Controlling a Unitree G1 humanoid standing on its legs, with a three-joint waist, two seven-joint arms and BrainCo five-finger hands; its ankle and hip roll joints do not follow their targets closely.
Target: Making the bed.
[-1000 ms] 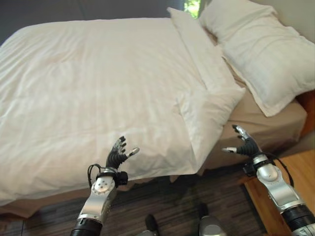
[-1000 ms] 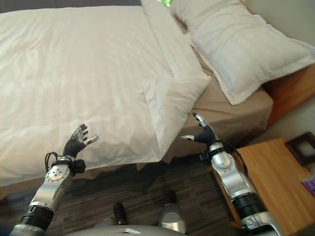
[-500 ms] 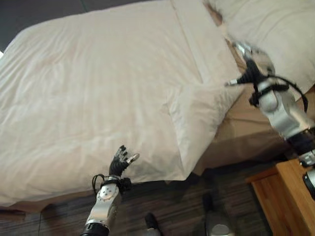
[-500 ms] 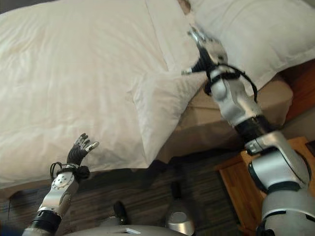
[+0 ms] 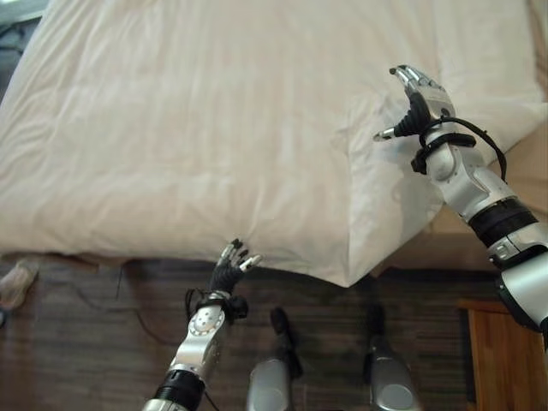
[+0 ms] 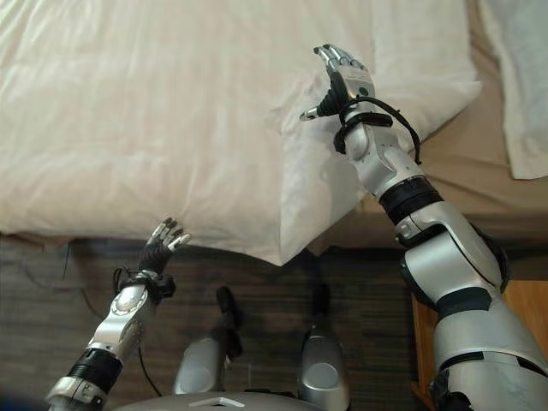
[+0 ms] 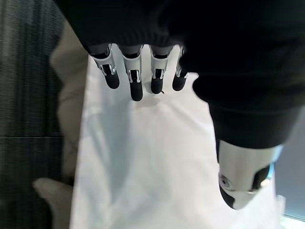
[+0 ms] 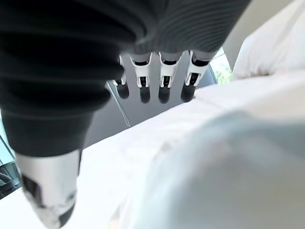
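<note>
Above the duvet's [image 5: 197, 128] folded-back corner [image 5: 385, 197], right hand [image 5: 417, 103] hovers with fingers released, seemingly poised to flatten it; left hand [image 5: 229, 271], likewise released, waits at the bed's edge.

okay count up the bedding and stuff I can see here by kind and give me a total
White duvet: 1
White pillow: 1
Tan fitted sheet: 1
Wooden nightstand: 1
Robot hands, left hand and right hand, both open: 2
Total: 6

A bedroom. A wide bed [image 5: 479, 231] with a white duvet [image 5: 188, 128] and a pillow [image 6: 522, 77] stands on a dark floor [image 5: 77, 342]. A wooden nightstand [image 5: 505, 360] sits beside it.
</note>
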